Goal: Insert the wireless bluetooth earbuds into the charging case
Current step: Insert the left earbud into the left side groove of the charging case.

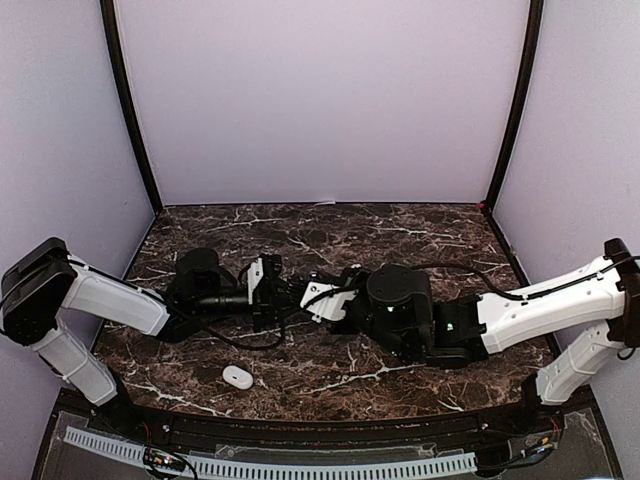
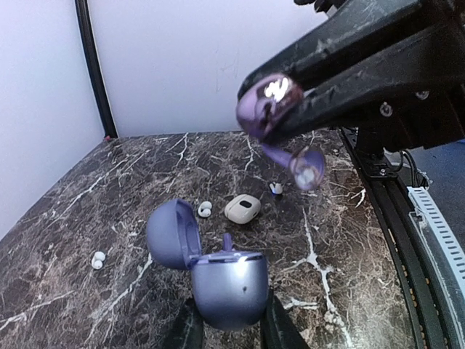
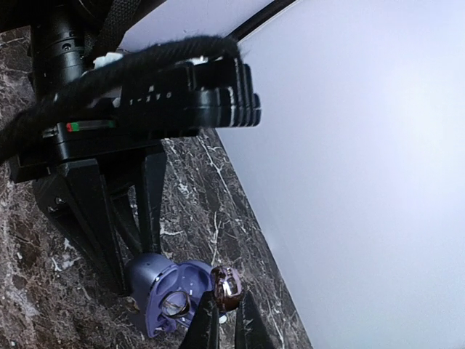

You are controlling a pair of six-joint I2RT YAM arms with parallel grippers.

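Insertion step in hand. Left gripper [image 2: 229, 325] clamped on open lavender case [image 2: 231, 287]. Right gripper [image 3: 227, 309] pinching lavender bud [image 3: 226, 285] just above case. Next move likely needs alignment over well, gentle lowering, then release.

White shells cover the black-jointed left arm [image 1: 110, 300] and right arm [image 1: 540, 305]. A braided black cable [image 3: 131, 58] crosses the left pincer [image 3: 138, 273], which bears a red-green mark [image 3: 73, 126]. The right pincer [image 2: 283, 109] is black with a screw [image 2: 386, 109].
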